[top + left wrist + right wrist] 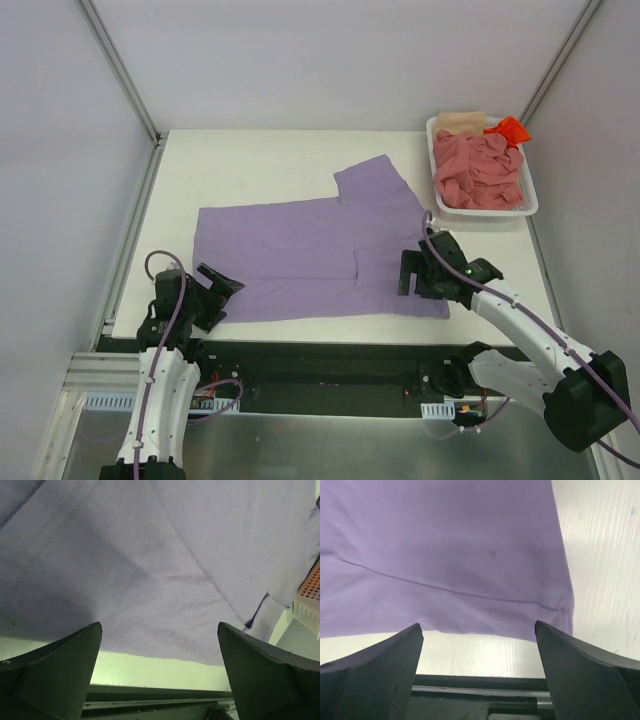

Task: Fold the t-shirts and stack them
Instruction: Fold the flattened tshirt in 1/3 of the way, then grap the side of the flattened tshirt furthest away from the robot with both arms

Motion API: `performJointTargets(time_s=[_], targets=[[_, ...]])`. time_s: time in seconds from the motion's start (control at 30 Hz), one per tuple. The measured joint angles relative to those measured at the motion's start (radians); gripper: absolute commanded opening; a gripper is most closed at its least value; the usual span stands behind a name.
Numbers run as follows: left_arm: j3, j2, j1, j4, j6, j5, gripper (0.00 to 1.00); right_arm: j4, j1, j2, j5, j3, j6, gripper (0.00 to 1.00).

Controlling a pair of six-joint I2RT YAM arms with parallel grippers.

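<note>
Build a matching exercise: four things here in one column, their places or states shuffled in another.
1. lavender t-shirt
2. salmon-pink t-shirt
3. orange-red t-shirt
4. right gripper

A. far right corner of the white basket
B. spread on the table
C. open, at the lavender shirt's near right corner
D. heaped, filling most of the basket

Pairs: 1-B, 2-D, 3-A, 4-C
</note>
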Motion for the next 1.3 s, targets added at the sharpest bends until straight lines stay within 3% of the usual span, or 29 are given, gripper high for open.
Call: performJointTargets(time_s=[0.13,0.3,0.67,0.83,1.03,1.3], targets=[[0.152,0.117,0.000,-0.064,0.029,-0.050,0.99,-0.013,0.000,0.023,-0.006,0.176,-0.068,0.96],[0.479,0.397,0.000,-0.059,0.096,-0.129,0.99,0.021,-0.015,0.187,0.023,0.462,-0.131,0.96],[1.107,1.246,0.000,-0.019,0.205,-0.311,0.99,0.080,-0.224,1.018,-0.172,1.378,-0.179,0.96],[1.326,1.526,0.002,-0.025,0.264,-0.367,0.99,0.109,-0.271,1.351,-0.214,1.707,-0.170,0.96],[1.492,1.707,0.012,-0.051,0.301,-0.421,0.99,0.233,-0.304,1.555,-0.236,1.749,-0.141,0.96],[1.521,1.795,0.035,-0.066,0.303,-0.431,0.99,0.289,-0.311,1.646,-0.237,1.794,-0.081,0.96]])
